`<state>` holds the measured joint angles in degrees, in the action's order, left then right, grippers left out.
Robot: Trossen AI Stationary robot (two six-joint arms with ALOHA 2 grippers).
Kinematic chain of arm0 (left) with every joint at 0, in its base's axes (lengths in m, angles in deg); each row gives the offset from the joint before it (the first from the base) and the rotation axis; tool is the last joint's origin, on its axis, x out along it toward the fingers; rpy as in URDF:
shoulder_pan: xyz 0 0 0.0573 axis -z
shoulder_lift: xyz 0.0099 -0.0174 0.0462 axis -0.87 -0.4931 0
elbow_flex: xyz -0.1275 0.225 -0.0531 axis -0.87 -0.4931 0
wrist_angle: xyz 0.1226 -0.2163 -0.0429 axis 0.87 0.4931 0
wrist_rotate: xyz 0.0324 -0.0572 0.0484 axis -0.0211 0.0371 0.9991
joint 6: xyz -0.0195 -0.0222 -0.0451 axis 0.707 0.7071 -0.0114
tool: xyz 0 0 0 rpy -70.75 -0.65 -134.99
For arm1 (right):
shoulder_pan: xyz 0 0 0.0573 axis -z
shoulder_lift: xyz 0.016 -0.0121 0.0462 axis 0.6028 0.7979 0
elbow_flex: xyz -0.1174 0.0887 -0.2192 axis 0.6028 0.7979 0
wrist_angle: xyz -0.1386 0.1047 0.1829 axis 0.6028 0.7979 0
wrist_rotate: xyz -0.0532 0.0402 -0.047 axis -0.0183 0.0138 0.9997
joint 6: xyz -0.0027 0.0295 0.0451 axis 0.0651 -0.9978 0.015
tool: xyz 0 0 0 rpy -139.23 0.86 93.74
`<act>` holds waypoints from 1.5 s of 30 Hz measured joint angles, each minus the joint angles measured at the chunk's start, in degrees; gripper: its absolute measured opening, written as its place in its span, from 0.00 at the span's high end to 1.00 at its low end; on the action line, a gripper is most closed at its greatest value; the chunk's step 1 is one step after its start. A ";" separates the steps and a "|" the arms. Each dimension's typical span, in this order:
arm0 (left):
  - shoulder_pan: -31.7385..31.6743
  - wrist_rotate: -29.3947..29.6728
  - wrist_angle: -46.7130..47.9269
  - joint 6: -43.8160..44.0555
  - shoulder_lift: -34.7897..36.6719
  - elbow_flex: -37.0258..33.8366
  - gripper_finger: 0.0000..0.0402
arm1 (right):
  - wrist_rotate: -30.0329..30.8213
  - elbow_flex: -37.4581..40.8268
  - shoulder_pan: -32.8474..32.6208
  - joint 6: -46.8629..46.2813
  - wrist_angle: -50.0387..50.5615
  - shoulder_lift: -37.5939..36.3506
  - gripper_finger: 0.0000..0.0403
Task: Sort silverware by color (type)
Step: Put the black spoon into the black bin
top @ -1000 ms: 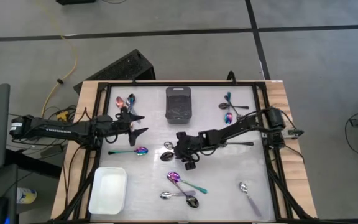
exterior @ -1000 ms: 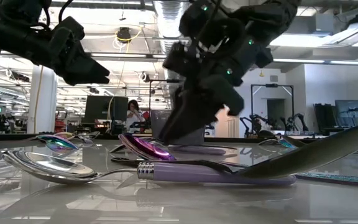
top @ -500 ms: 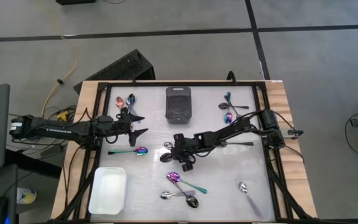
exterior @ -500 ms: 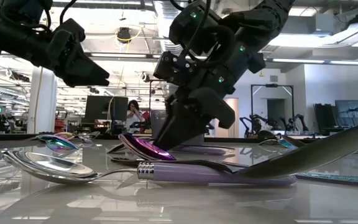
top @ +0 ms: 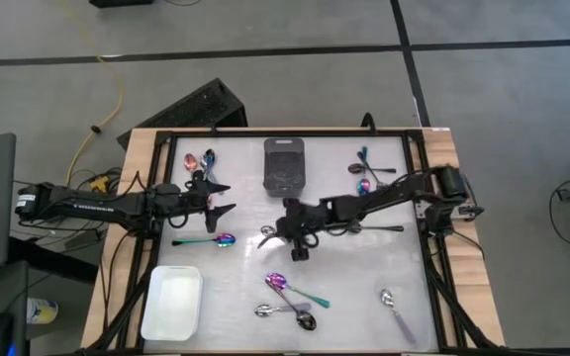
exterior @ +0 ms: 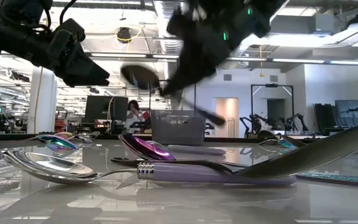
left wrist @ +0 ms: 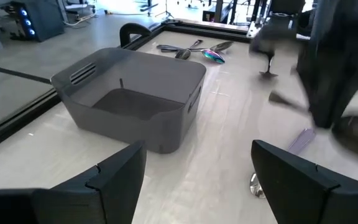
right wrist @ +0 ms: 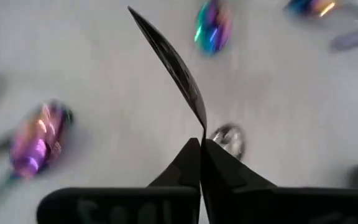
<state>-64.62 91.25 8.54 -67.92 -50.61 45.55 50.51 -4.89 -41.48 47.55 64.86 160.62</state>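
My right hand [top: 295,237] hangs over the middle of the bench [top: 364,297], clenched on the thin handle of a dark spoon [right wrist: 169,59]. In the level view the spoon [exterior: 143,76] is up in the air, bowl tipped off to one side, clear of the bench top. So the step in hand is carrying 1 black spoon to its pile.

My left hand [top: 216,198] waits near the left edge, fingers [left wrist: 114,177] spread apart and holding nothing, facing the small dark bin [left wrist: 135,96] that stands at the middle of the far edge.

Other spoons lie scattered. A rainbow spoon [top: 206,240] lies just beside my left hand. A few more spoons [top: 198,160] sit in the far left corner, and another small group [top: 364,176] lies toward the far right corner. A mixed cluster [top: 290,297] lies near the front edge at the middle, with 1 silver spoon [top: 394,307] further right. The white tray [top: 173,303] sits in the front left corner.

Next, I judge, I must choose where the black ones go, move there level so the thin handle does not twist in my grip, lower it flat and let go.
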 joint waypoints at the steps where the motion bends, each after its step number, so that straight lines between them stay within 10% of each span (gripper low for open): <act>1: 0.00 0.00 0.00 0.00 0.00 0.00 0.31 | -0.07 -0.06 0.66 -0.81 0.10 -1.78 0.91; 12: 0.00 -0.02 0.55 0.02 0.00 0.00 0.31 | -3.07 -0.12 14.96 -19.48 -0.37 -14.00 0.94; 25: 0.01 -1.33 0.53 0.20 0.00 0.00 0.31 | -10.89 -0.18 27.90 -46.07 -19.96 -2.99 0.93; 45: 0.04 -1.49 1.81 -0.31 0.00 0.00 0.31 | 1.10 -0.44 28.11 -46.31 -15.14 2.85 0.93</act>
<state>-64.58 89.77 10.35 -68.24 -50.61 45.55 51.61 -5.33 -13.37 1.24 49.72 163.48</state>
